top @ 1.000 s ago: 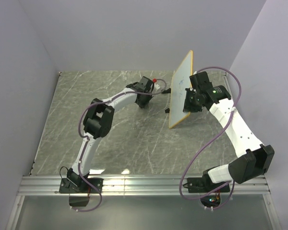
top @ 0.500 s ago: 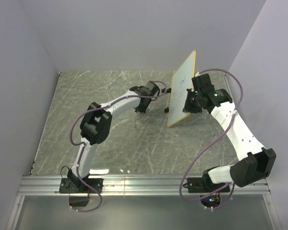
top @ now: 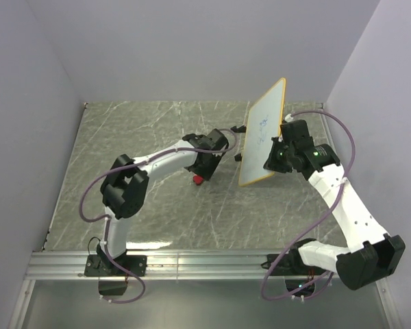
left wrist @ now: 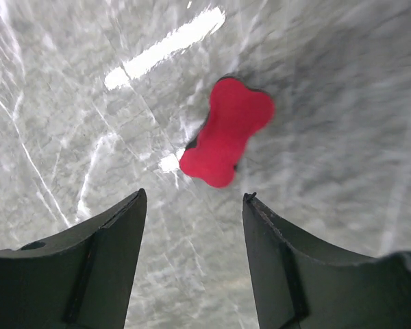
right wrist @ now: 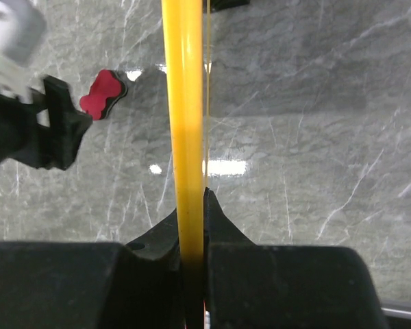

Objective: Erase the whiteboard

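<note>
The whiteboard [top: 262, 137], white with a yellow-orange rim and faint blue scribbles, stands tilted above the table at the back right. My right gripper [top: 277, 155] is shut on its right edge. In the right wrist view the yellow rim [right wrist: 184, 103] runs straight up from between the closed fingers of the right gripper [right wrist: 192, 200]. A small red bone-shaped eraser [top: 198, 179] lies on the marble table, left of the board. My left gripper [left wrist: 194, 196] hovers open just above and short of the eraser [left wrist: 226, 131], holding nothing. The eraser [right wrist: 103, 93] also shows beside the left gripper [right wrist: 38, 130].
Small dark pieces [top: 238, 129] lie on the table by the board's left edge. Pale walls close in the table at the left, back and right. An aluminium rail [top: 205, 264] carrying both arm bases runs along the near edge.
My left gripper has opened and the red eraser now lies on the table under it. The left arm has swung nearer. The right arm has drawn the whiteboard slightly right.
</note>
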Robot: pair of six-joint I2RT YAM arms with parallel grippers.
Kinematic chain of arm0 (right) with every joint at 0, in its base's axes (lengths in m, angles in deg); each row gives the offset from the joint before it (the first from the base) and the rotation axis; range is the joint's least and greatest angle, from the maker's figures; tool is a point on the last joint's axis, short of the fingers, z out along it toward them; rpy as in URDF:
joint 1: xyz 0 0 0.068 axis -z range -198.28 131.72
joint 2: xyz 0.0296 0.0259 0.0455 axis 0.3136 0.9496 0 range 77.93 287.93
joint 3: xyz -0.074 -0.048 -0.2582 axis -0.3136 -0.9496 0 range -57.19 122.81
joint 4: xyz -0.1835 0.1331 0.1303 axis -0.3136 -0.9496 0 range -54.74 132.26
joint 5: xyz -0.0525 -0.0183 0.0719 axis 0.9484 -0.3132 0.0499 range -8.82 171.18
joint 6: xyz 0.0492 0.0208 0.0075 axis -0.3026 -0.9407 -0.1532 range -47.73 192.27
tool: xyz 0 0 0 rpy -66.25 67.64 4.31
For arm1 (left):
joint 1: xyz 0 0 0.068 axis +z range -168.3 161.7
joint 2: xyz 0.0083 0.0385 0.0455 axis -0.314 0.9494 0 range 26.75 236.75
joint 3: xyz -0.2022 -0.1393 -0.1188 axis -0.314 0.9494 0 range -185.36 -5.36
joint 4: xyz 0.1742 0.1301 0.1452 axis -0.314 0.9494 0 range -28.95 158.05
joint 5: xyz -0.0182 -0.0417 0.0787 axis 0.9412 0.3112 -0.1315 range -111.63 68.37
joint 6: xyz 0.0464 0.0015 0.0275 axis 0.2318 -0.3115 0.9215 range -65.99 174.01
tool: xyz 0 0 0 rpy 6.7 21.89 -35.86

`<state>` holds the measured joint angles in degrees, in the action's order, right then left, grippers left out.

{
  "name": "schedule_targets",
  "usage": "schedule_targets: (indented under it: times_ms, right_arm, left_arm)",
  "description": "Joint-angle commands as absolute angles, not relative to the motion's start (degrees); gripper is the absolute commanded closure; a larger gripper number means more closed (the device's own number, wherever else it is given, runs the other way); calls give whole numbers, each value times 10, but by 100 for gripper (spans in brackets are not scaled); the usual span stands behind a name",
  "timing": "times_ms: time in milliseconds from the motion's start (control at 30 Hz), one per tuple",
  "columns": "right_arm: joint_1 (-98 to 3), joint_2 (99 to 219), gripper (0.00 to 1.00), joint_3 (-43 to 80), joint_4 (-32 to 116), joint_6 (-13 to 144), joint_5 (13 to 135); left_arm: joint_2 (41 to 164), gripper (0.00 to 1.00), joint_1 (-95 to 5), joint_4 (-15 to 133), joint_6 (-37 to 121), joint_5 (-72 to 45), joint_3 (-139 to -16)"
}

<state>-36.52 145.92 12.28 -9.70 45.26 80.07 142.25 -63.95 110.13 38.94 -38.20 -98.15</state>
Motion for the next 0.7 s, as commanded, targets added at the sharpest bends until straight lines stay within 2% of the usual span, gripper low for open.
schedule_targets:
  times_ms: [0, 67, 100, 233, 667]
  right_arm:
    - [-366, 1446, 100, 100, -138, 477, 825]
    - [-366, 1437, 100, 99, -145, 479, 828]
    - [-368, 1435, 100, 100, -146, 480, 828]
    - [-367, 1424, 100, 109, -164, 487, 836]
    - [-366, 1406, 100, 109, -189, 492, 843]
  left_arm:
    - [1369, 37, -640, 1069, 378, -325, -996]
    - [1362, 38, -637, 1024, 392, -296, -984]
    - [1363, 38, -633, 1008, 408, -245, -981]
    - [1391, 41, -621, 999, 446, -147, -989]
    - [1373, 43, -538, 917, 498, -149, -899]
